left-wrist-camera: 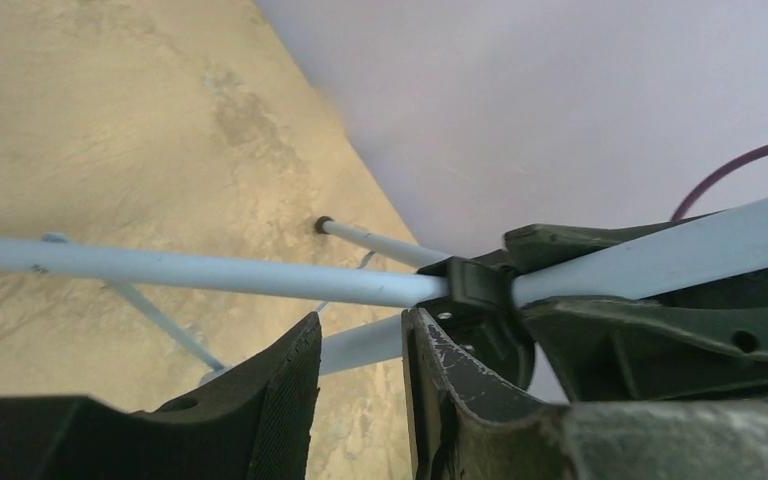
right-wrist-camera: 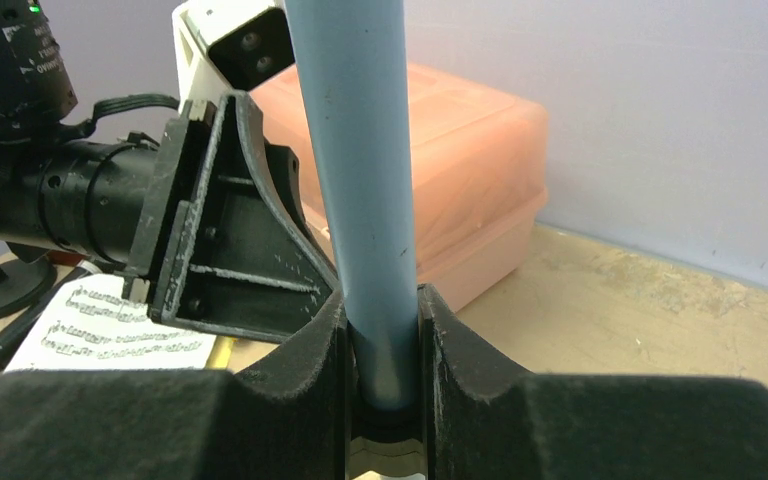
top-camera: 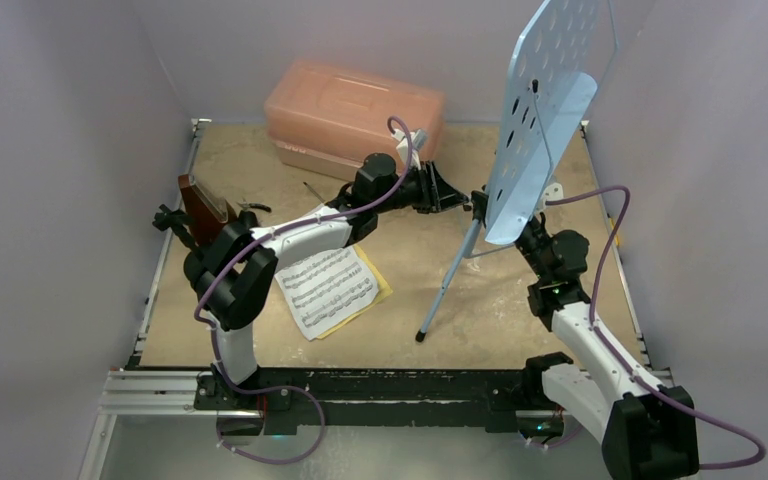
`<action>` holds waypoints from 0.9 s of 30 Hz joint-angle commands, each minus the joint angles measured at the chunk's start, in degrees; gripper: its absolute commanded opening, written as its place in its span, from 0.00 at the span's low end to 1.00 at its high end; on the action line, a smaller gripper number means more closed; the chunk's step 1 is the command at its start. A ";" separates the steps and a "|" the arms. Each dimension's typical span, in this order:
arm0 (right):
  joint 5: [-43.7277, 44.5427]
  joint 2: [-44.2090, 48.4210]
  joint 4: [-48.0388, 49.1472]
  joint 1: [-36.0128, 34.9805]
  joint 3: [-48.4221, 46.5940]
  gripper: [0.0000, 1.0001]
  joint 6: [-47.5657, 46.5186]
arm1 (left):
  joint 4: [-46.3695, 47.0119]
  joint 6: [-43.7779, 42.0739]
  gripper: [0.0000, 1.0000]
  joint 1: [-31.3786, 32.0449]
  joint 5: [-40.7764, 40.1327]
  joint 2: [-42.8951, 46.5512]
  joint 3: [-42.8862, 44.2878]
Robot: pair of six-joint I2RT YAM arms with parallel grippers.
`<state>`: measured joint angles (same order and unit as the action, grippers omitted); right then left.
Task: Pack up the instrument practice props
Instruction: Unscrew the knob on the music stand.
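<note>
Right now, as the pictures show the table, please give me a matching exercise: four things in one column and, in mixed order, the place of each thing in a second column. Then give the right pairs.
Things
1. music stand
2. sheet-music pages
3. metronome
4. pink case

Places
A. at the far edge of the table
B. at the left edge of the table
C. its pole gripped by the right hand
D. lying flat on the table, left of centre

Pairs: 1-C, 2-D, 3-B, 4-A
</note>
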<state>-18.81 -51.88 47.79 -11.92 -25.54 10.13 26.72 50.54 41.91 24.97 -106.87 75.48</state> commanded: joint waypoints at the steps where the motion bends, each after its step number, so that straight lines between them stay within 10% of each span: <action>1: -3.25 -1.97 3.74 -0.75 -2.85 0.06 9.00 | -4.42 -4.43 0.34 0.23 -2.06 0.68 0.89; 27: 2.89 2.81 0.52 -0.76 -0.27 0.06 11.20 | 5.85 -22.35 0.45 5.36 -4.68 11.39 -9.65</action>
<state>-18.02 -51.05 46.46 -12.08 -25.76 12.43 26.50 32.14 46.85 21.69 -99.48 67.26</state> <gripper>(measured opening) 0.268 0.434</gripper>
